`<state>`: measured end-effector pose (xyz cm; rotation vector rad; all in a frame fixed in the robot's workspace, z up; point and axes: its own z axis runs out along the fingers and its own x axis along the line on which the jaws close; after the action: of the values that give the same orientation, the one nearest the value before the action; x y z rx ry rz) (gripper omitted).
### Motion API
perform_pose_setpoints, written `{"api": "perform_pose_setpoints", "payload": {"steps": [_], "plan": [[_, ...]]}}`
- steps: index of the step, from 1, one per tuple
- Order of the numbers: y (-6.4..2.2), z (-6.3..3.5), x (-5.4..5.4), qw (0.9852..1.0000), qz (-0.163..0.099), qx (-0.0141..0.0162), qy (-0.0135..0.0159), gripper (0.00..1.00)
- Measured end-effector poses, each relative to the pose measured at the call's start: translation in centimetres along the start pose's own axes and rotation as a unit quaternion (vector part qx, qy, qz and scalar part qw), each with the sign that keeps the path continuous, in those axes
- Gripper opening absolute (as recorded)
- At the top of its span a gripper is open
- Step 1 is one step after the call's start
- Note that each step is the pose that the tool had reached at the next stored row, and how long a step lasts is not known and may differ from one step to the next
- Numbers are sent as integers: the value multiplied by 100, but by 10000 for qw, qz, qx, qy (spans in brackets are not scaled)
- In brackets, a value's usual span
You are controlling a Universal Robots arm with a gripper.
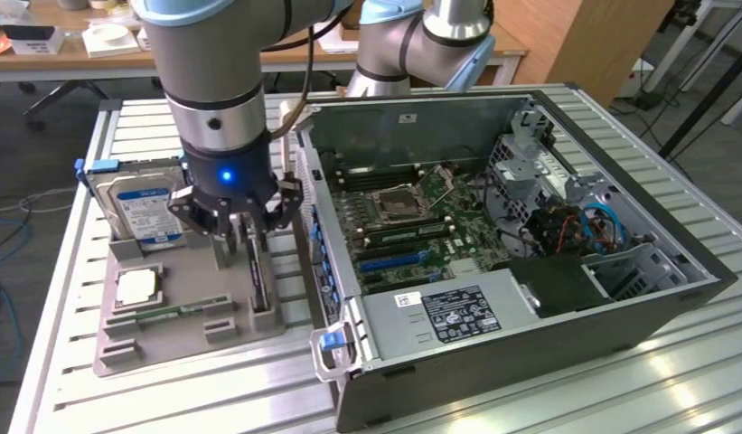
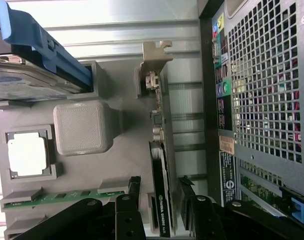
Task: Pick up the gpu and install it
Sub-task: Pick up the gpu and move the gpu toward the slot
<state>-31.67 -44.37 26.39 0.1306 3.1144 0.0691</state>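
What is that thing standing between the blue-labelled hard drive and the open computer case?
The gpu, standing on edge in the grey holder, with the open tool straddling it. It is clearest in the wrist view.

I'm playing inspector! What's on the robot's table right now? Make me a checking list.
Surface: slatted metal table holding a gray parts tray and an open computer case.
Job's things: the gpu stands on edge in a tray slot, not yet in the case.
Clutter: a hard drive, a processor chip and a memory stick sit in the tray.
Grippers: the gripper is open, with one finger on each side of the gpu.
Cables: blue and orange wires inside the case; a black cable hangs along the arm.
Surroundings: a desk and another robot arm behind the table.
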Motion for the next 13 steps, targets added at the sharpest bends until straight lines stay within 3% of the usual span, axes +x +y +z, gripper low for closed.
{"api": "perform_pose_setpoints", "payload": {"steps": [13], "plan": [[-1, 26, -10, 10000, 0, 1, 0, 43]]}}
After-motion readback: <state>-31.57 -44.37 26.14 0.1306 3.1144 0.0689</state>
